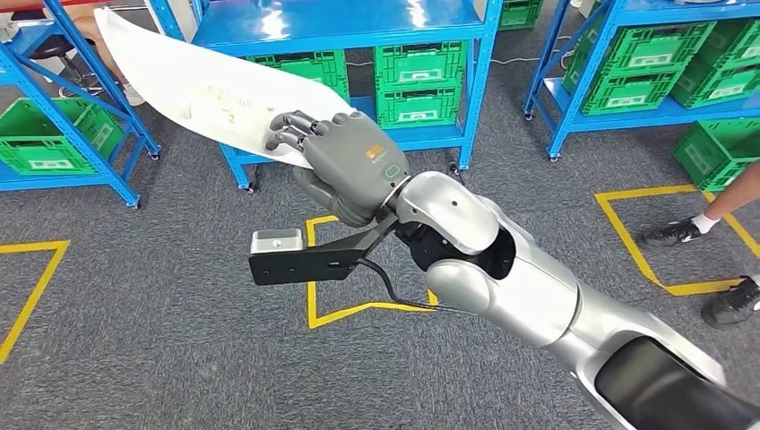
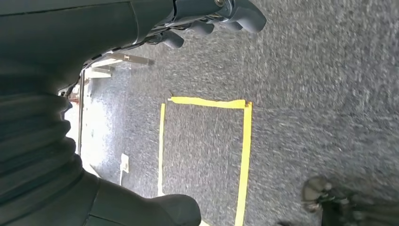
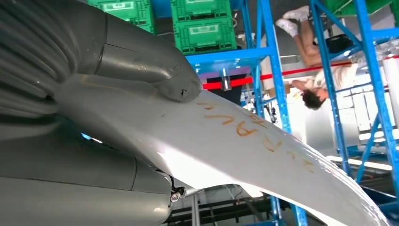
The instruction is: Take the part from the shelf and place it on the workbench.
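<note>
Holding the part (image 1: 193, 85) out in front of the body, the right hand (image 1: 345, 161) sits near the centre of the head view, with its fingers folded over the upper face and the thumb (image 3: 155, 70) pressing the other side, so the hand is clamped on one end of the long white panel. I judge this end grip is chosen because the piece is thin and curved, and the rest must hang free toward 10 o'clock. The left hand (image 2: 211, 16) hangs low over the grey carpet (image 2: 306, 94), its dark fingers held open with nothing between them; it has no role now. Below the arm, yellow tape squares (image 1: 327, 309) mark the floor. Farther, at 12 o'clock, a blue shelf (image 1: 341, 27) carries green crates (image 1: 417, 81), and the free tip of the part reaches toward another blue rack (image 1: 90, 81) at 10 o'clock. A person's shoes (image 1: 708, 269) stand at 3 o'clock. No worktop is seen, so carrying is probably the step in hand.
</note>
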`<action>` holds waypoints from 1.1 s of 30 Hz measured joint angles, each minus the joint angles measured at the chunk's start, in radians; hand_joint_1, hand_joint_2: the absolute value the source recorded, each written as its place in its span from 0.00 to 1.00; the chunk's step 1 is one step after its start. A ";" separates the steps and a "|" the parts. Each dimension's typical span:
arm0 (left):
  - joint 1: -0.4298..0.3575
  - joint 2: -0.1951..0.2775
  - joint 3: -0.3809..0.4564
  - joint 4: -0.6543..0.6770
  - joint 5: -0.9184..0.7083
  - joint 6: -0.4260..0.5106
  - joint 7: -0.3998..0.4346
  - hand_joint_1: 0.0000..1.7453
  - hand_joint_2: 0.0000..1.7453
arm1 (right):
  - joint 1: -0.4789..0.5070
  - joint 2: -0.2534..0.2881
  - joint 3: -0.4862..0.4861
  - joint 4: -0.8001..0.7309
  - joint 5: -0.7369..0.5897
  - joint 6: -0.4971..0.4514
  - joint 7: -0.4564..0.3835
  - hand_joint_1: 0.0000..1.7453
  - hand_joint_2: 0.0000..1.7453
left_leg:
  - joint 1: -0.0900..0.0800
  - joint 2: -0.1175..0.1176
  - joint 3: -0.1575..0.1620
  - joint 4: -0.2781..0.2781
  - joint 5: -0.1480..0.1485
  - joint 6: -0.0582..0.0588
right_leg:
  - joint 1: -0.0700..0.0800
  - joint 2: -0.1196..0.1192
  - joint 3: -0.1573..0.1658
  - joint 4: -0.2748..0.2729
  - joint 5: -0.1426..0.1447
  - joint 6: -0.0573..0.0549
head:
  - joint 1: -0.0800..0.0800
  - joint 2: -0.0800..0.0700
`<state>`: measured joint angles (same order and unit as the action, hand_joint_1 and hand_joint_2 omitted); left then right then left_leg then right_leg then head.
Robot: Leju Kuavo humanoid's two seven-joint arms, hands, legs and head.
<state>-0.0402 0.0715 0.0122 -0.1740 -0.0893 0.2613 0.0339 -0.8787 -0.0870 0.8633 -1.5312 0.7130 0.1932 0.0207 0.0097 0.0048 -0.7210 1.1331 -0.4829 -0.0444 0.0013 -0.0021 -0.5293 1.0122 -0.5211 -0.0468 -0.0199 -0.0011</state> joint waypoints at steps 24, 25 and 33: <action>-0.002 0.001 0.000 0.001 -0.006 0.000 -0.004 0.00 1.00 | -0.010 -0.003 0.000 0.014 -0.019 0.035 -0.006 1.00 1.00 | -0.008 -0.084 0.101 -0.102 0.039 0.044 | -0.005 0.051 -0.037 0.035 0.010 0.040 | 0.000 0.000; -0.001 0.001 0.000 0.001 -0.006 0.000 -0.004 0.00 1.00 | -0.010 -0.003 0.000 0.014 -0.019 0.035 -0.005 1.00 1.00 | -0.007 -0.092 0.096 -0.102 0.043 0.036 | -0.003 0.053 -0.038 0.028 0.008 0.036 | 0.000 0.000; 0.004 -0.001 0.001 0.001 -0.006 0.000 -0.007 0.00 1.00 | -0.007 -0.002 0.000 0.014 -0.016 0.039 -0.005 1.00 1.00 | -0.001 -0.015 -0.023 0.146 -0.083 -0.005 | -0.004 -0.031 -0.044 0.011 0.031 0.003 | -0.006 0.000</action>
<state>-0.0365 0.0710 0.0130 -0.1727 -0.0954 0.2613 0.0267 -0.8854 -0.0894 0.8633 -1.5171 0.6970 0.2319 0.0155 0.0091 -0.0107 -0.7436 1.2791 -0.5663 -0.0498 -0.0027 -0.0331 -0.5733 1.0233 -0.4898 -0.0440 -0.0261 -0.0011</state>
